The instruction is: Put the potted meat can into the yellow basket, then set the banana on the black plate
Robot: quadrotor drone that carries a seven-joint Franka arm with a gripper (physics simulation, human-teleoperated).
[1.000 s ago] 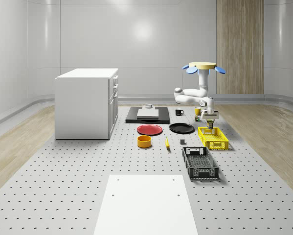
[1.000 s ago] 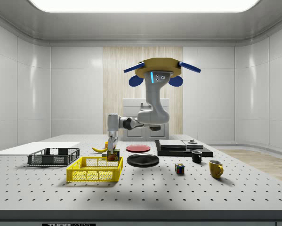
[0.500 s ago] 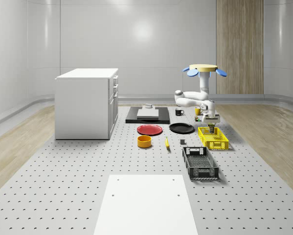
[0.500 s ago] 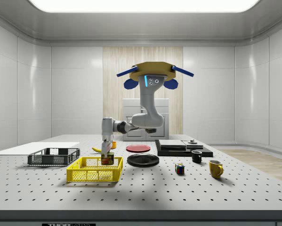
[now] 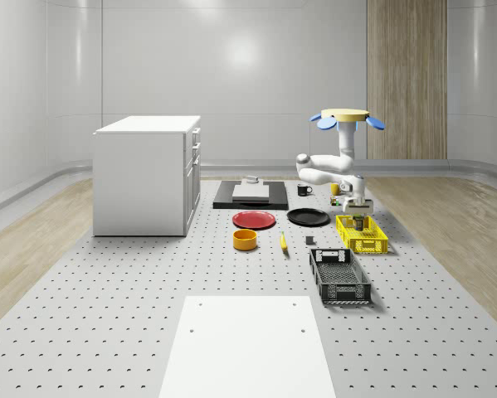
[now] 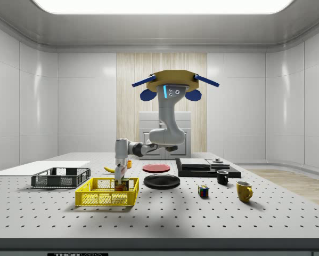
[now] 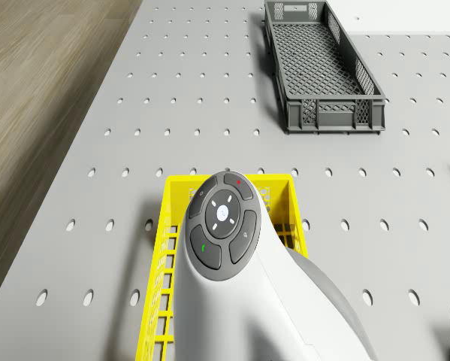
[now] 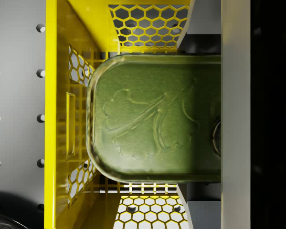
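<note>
Meanwhile I had my gripper [image 6: 120, 182] clamped on the green-lidded potted meat can [image 8: 157, 119], inside the yellow mesh basket [image 6: 106, 198].

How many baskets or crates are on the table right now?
2. The yellow basket sits under the gripper; the dark grey crate lies just beyond its end, nearer the whole-scene camera.

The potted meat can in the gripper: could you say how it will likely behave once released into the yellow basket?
The potted meat can looks like rigid embossed metal, so it should probably keep its shape. Its flat, rounded-rectangle end suggests it will sit rather than roll. Smooth sides may slip between the fingers. The yellow basket walls would likely stop any slide.
</note>
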